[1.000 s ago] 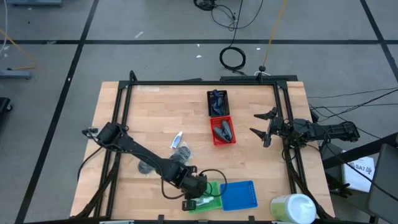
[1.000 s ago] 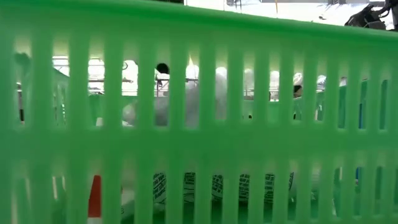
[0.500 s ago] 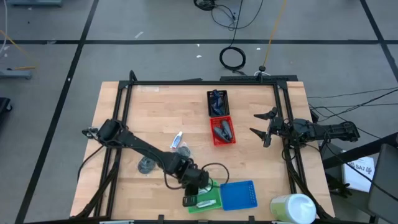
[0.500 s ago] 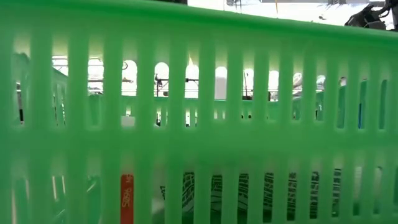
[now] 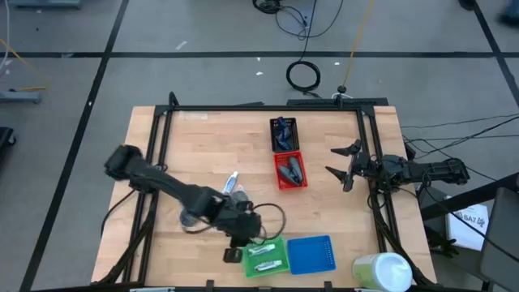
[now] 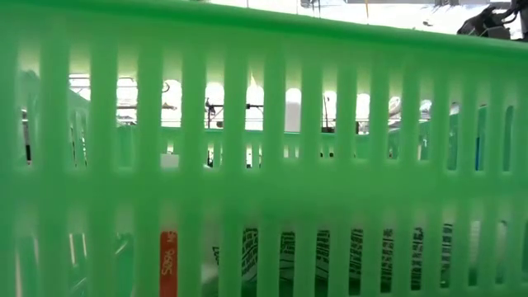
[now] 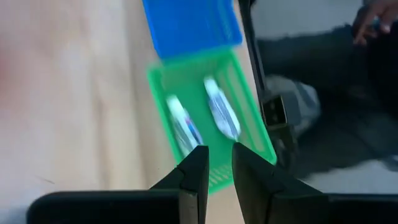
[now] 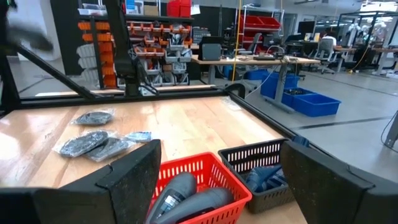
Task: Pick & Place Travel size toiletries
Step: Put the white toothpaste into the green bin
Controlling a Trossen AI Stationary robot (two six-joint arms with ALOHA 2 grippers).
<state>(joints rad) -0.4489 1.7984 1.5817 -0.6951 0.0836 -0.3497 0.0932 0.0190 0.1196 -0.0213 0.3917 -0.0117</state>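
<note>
While the left gripper (image 5: 235, 255) hung just beside the green basket (image 5: 278, 261), at the basket's end away from the blue basket (image 5: 312, 255), its fingers (image 7: 194, 180) were nearly closed with only a thin gap, and nothing sat between them. Empty hand next to a loaded basket reads as a drop already done, judged from the layout only.

Inside the green basket lay two white tubes (image 5: 264, 258), side by side, roughly parallel to the basket's long walls. The left wrist view showed them as slim white tubes with blue print, lying flat on the basket floor, not touching each other. The low view was filled by the green basket wall (image 6: 264, 165), with printed text and a red stripe showing through the slats near the basket floor.

Off the green basket's far side, toward the table middle, a third white tube (image 5: 232, 183) and wrapped round dark pads (image 5: 240, 197) remained on the wood table (image 5: 203, 138); another dark pad (image 5: 190, 217) lay near them, partly under the left arm. Those looked like the remaining picks.

Further out from the green basket, the red basket (image 5: 289, 170) held dark blue-grey bottles (image 8: 186, 196), and the black basket (image 5: 284, 133) behind it held dark blue wrapped items. Sorting looked to be by item type, one basket each.

The right gripper (image 5: 344, 166) waited beside the red basket, fingers spread wide and empty. A large white-and-green cylinder (image 5: 381, 271) stood past the blue basket at the table corner.
</note>
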